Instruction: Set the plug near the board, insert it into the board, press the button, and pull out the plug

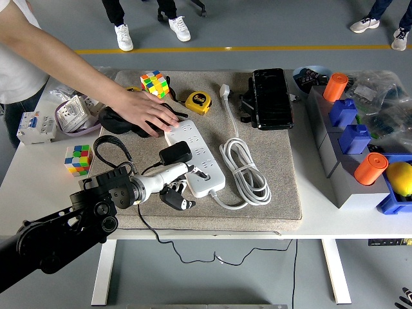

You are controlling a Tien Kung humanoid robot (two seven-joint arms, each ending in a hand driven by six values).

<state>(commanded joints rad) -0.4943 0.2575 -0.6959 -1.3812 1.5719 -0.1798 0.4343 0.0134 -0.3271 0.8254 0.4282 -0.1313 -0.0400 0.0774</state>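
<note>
At the far left a black arm comes in over the near edge of the counter (309,222). Its robot hand (172,187) sits on the grey mat (283,187), just beside the near left corner of the white power strip (194,156). One pale finger lies stretched toward the strip and reaches over its edge onto its near end, and the other fingers (178,202) are curled under, holding nothing. The black plug (175,153) lies just beyond the robot hand, resting on the strip's left edge, with its black cord looping away to the left. Above it, a person's hand (147,114) presses flat on the strip's far end. Further right, the strip's white cable (244,168) lies coiled on the mat. The right robot hand just shows at the bottom right corner of the view.
</note>
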